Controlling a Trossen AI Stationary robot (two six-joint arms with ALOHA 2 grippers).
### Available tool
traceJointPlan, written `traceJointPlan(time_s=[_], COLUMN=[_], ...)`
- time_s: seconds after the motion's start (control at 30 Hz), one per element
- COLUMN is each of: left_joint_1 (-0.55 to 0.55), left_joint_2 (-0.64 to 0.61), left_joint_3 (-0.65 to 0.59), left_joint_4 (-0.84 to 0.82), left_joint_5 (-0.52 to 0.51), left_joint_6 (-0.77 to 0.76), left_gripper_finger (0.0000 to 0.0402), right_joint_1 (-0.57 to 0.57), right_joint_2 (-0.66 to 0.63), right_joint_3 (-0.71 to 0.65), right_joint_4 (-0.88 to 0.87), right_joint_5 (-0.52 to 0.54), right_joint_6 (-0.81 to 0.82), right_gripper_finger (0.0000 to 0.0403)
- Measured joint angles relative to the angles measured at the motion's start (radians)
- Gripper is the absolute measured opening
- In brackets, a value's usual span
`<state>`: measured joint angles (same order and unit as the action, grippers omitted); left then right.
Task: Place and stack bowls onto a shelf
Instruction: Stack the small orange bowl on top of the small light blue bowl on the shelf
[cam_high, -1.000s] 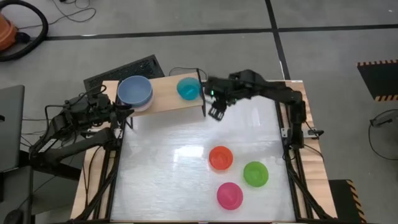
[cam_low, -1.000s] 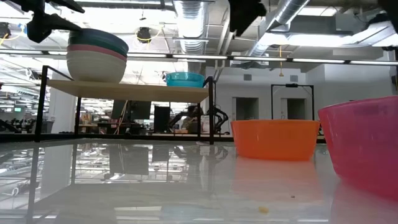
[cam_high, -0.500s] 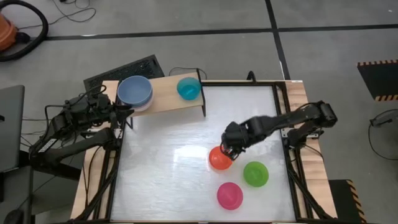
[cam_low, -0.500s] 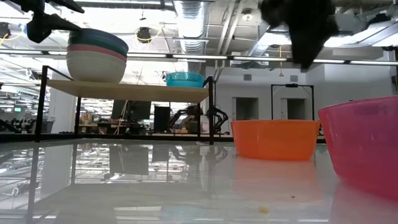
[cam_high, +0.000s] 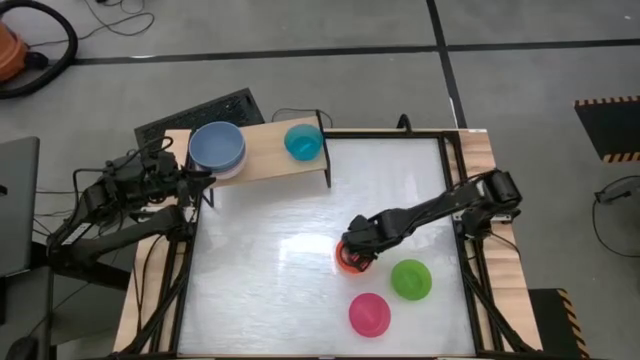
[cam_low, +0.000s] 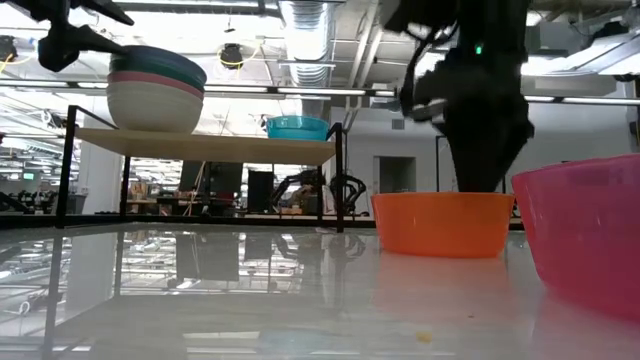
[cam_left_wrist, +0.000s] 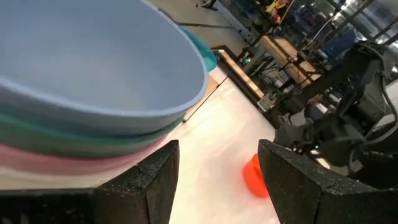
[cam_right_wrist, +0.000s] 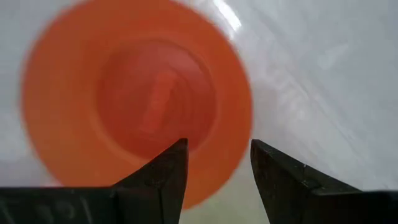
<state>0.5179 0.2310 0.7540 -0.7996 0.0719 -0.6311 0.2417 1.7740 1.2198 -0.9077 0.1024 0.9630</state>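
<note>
The shelf (cam_high: 262, 150), a light-wood board on thin black legs, stands at the far left of the white bench and carries a stack of large bowls (cam_low: 155, 92) at its left end, white at the bottom, then pale pink and dark green, with the light blue bowl (cam_high: 217, 145) on top, all upright and nested; the small cyan bowl (cam_high: 302, 141) sits upright alone near the shelf's right end. On the bench, well apart from the shelf, three small bowls stand upright and close together without touching: the red-orange bowl (cam_high: 347, 261) nearest the middle, the lime green bowl (cam_high: 410, 279) to its right, and the magenta bowl (cam_high: 369, 314) nearest the front edge
</note>
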Motion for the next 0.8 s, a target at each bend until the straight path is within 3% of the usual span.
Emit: traceJointPlan(time_s=[0.2, 0.43, 0.8], left_joint_1=[0.000, 0.000, 0.000], left_joint_2=[0.000, 0.000, 0.000], left_joint_3=[0.000, 0.000, 0.000], left_joint_4=[-0.007, -0.007, -0.020], left_joint_5=[0.000, -0.007, -0.060], left_joint_6=[-0.019, -0.020, -0.040], left_gripper_finger=[0.0204, 0.0204, 0.0204], right_joint_1=[-0.002, -0.006, -0.156], right_joint_2=[0.079, 0.061, -0.150], right_joint_3=[0.000, 0.001, 0.047], right_joint_4=[0.015, 0.018, -0.070], right_joint_5=[-0.063, -0.093, -0.123], right_joint_6=[-0.019, -0.001, -0.109], right_gripper_finger=[0.0172, 0.0023, 0.0022])
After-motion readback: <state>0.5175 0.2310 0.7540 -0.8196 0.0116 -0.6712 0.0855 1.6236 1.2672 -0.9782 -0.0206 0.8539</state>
